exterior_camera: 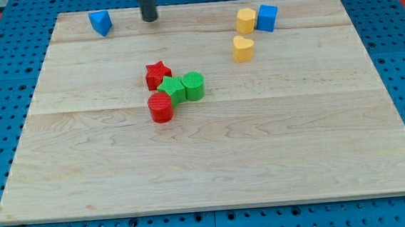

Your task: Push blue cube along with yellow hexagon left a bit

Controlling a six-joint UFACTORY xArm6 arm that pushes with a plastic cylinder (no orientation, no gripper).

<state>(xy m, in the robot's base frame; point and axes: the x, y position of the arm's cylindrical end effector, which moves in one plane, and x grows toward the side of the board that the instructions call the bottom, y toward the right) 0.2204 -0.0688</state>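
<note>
At the frame's upper left you see a blue triangular block (100,22), then my tip (150,19) just right of it, touching nothing and holding nothing. Center holds a red star (157,74), red cylinder (161,108), green star (174,89) and green cylinder (194,85) clustered. Upper right, the yellow hexagon (245,20) touches the blue cube (267,17), a yellow heart (243,48) below.

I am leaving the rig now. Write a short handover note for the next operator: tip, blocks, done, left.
Tip: my tip rests near the view's top edge, right of the blue triangular block, far left of the pair.
Blocks: the blue cube touches the yellow hexagon on its right; yellow heart block sits just below.
Done: no contact yet.
Left: go round to the cube's right, push both left.
</note>
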